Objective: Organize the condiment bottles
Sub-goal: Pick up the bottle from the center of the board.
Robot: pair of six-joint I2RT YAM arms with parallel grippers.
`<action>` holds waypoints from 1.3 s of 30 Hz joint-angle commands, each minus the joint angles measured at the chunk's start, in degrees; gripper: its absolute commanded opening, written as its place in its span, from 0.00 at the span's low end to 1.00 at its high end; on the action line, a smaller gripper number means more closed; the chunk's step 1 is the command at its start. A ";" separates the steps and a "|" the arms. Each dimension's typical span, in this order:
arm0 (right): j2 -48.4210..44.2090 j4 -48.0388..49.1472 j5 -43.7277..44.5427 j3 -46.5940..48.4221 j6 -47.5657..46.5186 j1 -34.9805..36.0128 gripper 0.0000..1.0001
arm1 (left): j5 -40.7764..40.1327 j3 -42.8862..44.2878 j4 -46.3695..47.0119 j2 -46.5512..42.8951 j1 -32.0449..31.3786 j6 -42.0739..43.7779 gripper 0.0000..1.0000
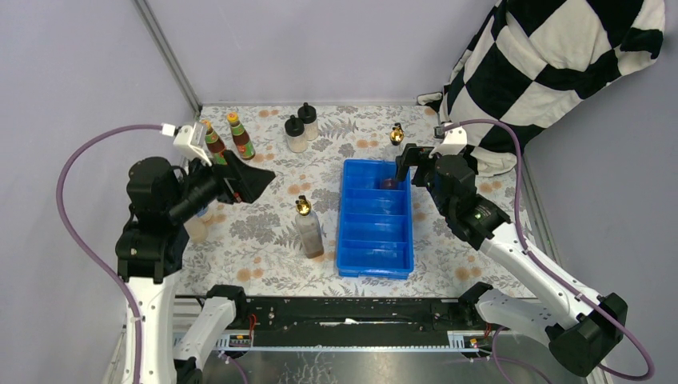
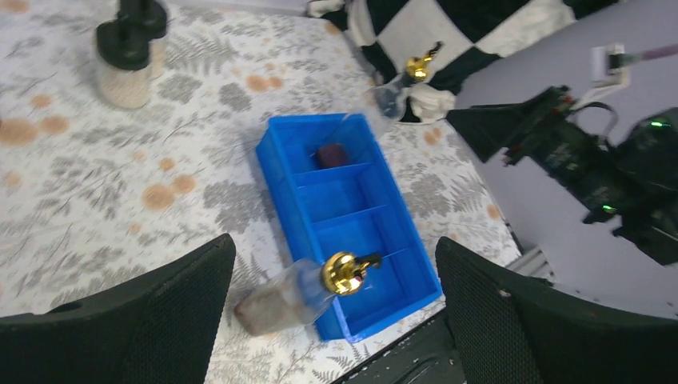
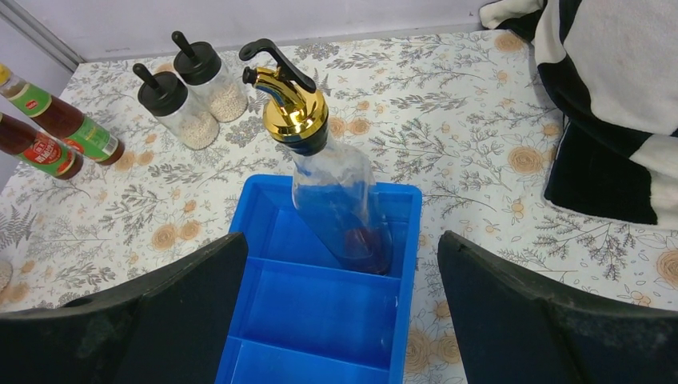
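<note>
At back, two black-capped bottles (image 1: 296,134).

**A robotics lab test cell.** We note plain grey partition walls (image 1: 320,48) round a flower-patterned tabletop (image 1: 264,232), a left arm (image 1: 148,240) and right arm (image 1: 520,260) mounted at a black rail (image 1: 352,308) along its near edge, and loose purple cables (image 1: 59,196).
</note>
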 commanded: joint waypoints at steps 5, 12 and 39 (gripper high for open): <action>-1.34 -2.02 0.93 3.93 -0.09 -0.27 0.97 | 15.19 5.33 8.25 5.28 0.18 2.39 0.99; -1.28 -5.12 0.46 8.08 -0.31 -0.27 0.98 | -3.03 0.46 12.72 8.59 -13.49 4.50 0.99; 1.02 -7.38 -1.00 7.47 -2.55 -0.24 1.00 | -93.45 -3.84 10.40 21.20 -64.26 -13.04 0.99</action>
